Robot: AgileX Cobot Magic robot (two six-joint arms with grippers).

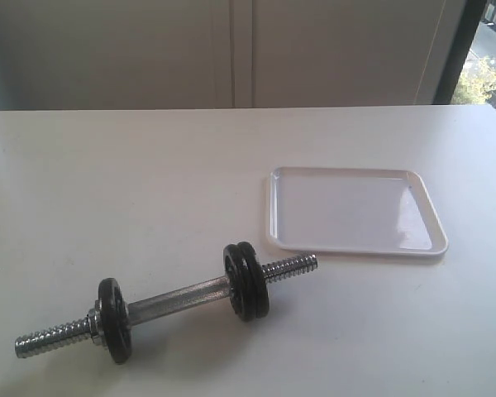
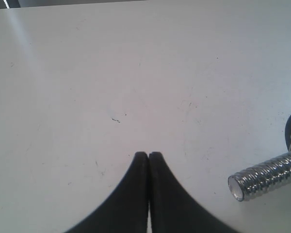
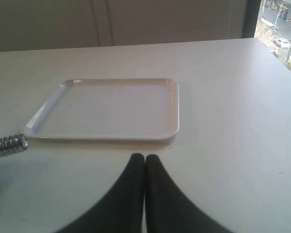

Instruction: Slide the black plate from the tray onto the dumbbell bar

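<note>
The dumbbell bar (image 1: 178, 299) lies slanted on the white table, in front and to the left of the tray. Three black discs sit on it: one (image 1: 113, 320) near its left threaded end, and two pressed together (image 1: 246, 281) near the end by the tray. Which of them is the black plate I cannot tell. The white tray (image 1: 347, 207) holds nothing. Neither gripper shows in the exterior view. My left gripper (image 2: 148, 154) is shut over bare table beside the bar's threaded end (image 2: 264, 177). My right gripper (image 3: 144, 156) is shut just before the tray (image 3: 106, 109).
A wall and a window strip stand behind the table's far edge. The bar's other threaded tip (image 3: 8, 144) shows at the edge of the right wrist view.
</note>
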